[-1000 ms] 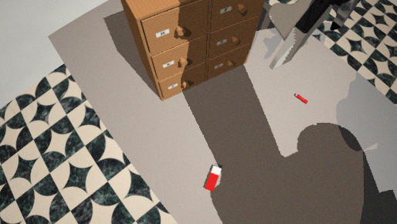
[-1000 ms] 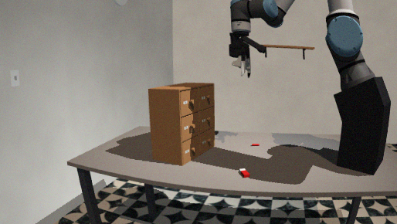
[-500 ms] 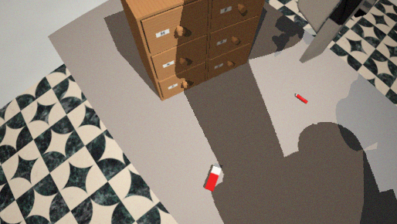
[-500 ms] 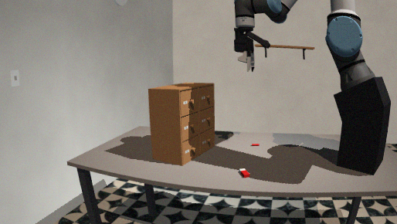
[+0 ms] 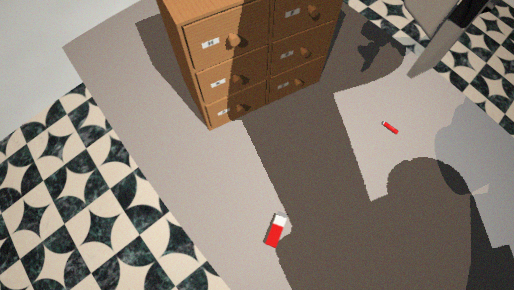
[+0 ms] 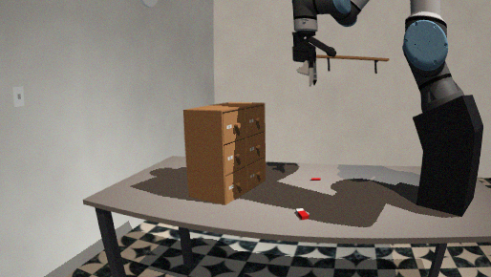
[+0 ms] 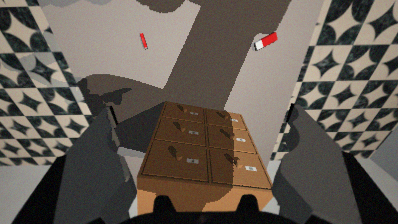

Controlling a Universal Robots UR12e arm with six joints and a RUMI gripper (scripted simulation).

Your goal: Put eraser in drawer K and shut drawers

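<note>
Currently, the gripper (image 5: 421, 57) (image 6: 306, 77) (image 7: 201, 106) is opened wide, with nothing held between its fingers. It is raised above table height, higher than the chest top in the exterior view; in the wrist view the chest is seen between the two fingers, toward the bottom. The eraser (image 5: 275, 230) (image 6: 302, 214) (image 7: 266, 41), a red block with a white end, is laid flat on the table (image 5: 175, 165) (image 6: 143, 205) (image 7: 270, 75), out in front of the chest and well apart from it, at the edge of a dark shadow. A smaller red piece (image 5: 390, 127) (image 6: 315, 179) (image 7: 143, 41) with a pale tip is also lying on the table, off to the other side. The wooden chest (image 5: 192, 75) (image 6: 205, 153) (image 7: 175, 195) is stood upright, six knobbed drawers shown in two columns of three, all seen shut. Drawer labels are too small to be read surely, so K can't be picked out.
</note>
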